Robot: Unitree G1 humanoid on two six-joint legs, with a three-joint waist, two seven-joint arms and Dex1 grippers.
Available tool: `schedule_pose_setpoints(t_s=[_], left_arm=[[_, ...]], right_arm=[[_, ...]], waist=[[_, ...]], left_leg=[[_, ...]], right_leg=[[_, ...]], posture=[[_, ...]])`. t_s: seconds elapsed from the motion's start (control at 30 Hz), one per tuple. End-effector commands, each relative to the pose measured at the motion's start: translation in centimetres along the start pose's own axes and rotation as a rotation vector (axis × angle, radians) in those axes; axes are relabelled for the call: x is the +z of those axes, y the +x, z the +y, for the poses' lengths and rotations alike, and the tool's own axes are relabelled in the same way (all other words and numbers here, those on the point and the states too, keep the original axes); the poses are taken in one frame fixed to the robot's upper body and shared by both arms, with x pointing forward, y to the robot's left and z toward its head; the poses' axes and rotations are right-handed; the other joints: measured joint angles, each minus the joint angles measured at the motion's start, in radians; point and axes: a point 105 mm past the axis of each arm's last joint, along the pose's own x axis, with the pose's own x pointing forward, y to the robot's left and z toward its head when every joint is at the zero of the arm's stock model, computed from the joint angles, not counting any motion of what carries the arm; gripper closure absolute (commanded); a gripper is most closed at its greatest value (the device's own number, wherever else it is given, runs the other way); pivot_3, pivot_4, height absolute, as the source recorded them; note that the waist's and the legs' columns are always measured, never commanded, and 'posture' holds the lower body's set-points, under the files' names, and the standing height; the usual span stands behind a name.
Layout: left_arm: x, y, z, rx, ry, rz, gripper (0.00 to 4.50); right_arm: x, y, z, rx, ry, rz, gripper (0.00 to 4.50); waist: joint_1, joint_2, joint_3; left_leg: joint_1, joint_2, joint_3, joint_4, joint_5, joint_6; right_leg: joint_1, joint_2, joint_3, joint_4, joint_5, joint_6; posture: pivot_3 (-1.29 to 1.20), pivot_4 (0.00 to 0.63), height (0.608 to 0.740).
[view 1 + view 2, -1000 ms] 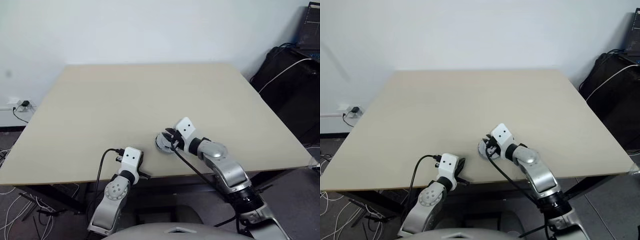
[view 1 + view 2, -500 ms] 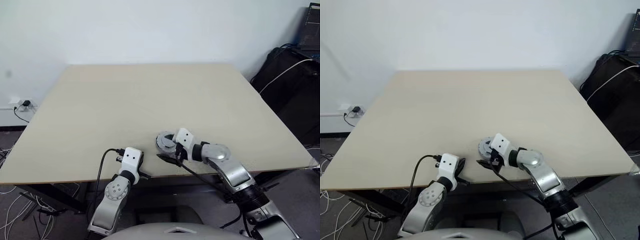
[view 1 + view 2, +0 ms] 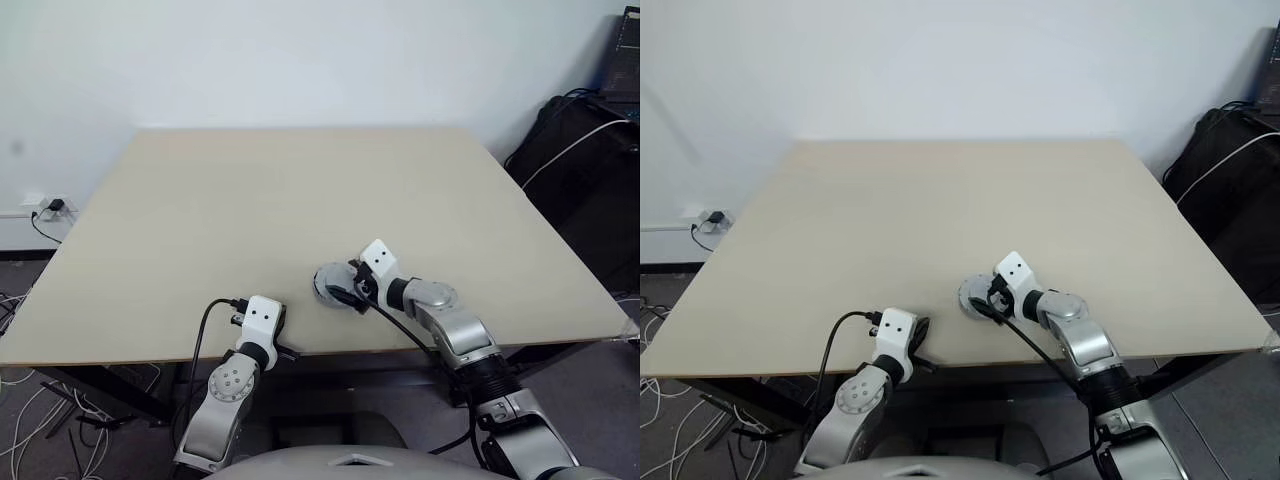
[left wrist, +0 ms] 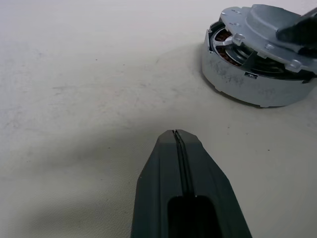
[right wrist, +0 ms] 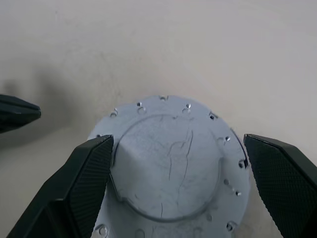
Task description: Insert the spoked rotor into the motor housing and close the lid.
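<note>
The motor housing (image 4: 252,85) stands near the table's front edge, a silvery puck with copper windings (image 4: 225,42) showing through a gap under the lid (image 5: 168,163). The grey lid lies on top of it, smooth face and raised hub up, and looks slightly lifted on one side. The spoked rotor is hidden. My right gripper (image 3: 343,284) is open, its fingers (image 5: 86,181) standing either side of the lid without touching it. To the left of the housing, my left gripper (image 4: 176,135) rests shut and empty over the table's front edge.
The beige table (image 3: 250,190) stretches wide beyond the motor. Black bags and a white cable (image 3: 575,150) sit off its right side. A wall socket with cables (image 3: 45,208) is at the far left, below table level.
My right gripper has opened wide, drawn back off the motor, then come forward and lower to straddle the lid. The left gripper has not moved.
</note>
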Motion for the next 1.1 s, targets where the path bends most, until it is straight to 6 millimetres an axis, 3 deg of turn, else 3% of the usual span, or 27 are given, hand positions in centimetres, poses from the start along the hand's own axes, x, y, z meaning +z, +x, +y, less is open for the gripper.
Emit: schedule_pose_setpoints(t_s=[0.03,0.4,0.57,0.87,1.1], left_arm=[[1.1,0.0,0.1,0.007,0.009,-0.039,4.5],[1.2,0.0,0.2,0.013,0.012,-0.043,4.5],[1.2,0.0,0.2,0.015,0.01,-0.044,4.5],[1.3,0.1,0.2,0.012,0.013,-0.047,4.5],[1.3,0.1,0.0,0.004,0.014,-0.047,4.5]], right_arm=[[1.0,0.0,-0.4,0.001,-0.01,-0.024,0.03],[0.1,0.4,-0.1,0.027,0.016,0.017,0.03],[0.2,0.4,-0.2,0.022,0.016,0.012,1.22],[2.3,-0.7,0.4,0.059,0.091,-0.146,1.23],[1.9,-0.2,-0.4,-0.075,0.133,-0.14,1.23]], waist=[[0.0,0.0,0.0],[-0.001,0.0,0.0],[-0.002,0.0,0.0],[-0.001,0.001,0.0],[-0.002,0.001,0.0]], left_leg=[[0.0,0.0,0.0,0.0,0.0,0.0],[0.0,0.0,0.0,0.0,0.0,0.0],[0.0,0.0,0.0,0.0,0.0,0.0],[0.0,0.0,0.0,0.0,0.0,0.0],[0.0,0.0,0.0,0.0,0.0,0.0]], right_leg=[[0.0,0.0,0.0,0.0,0.0,0.0],[0.0,0.0,0.0,0.0,0.0,0.0],[0.0,0.0,0.0,0.0,0.0,0.0],[0.0,0.0,0.0,0.0,0.0,0.0],[0.0,0.0,0.0,0.0,0.0,0.0]], posture=[[0.0,0.0,0.74],[0.0,0.0,0.74],[0.0,0.0,0.74],[0.0,0.0,0.74],[0.0,0.0,0.74]])
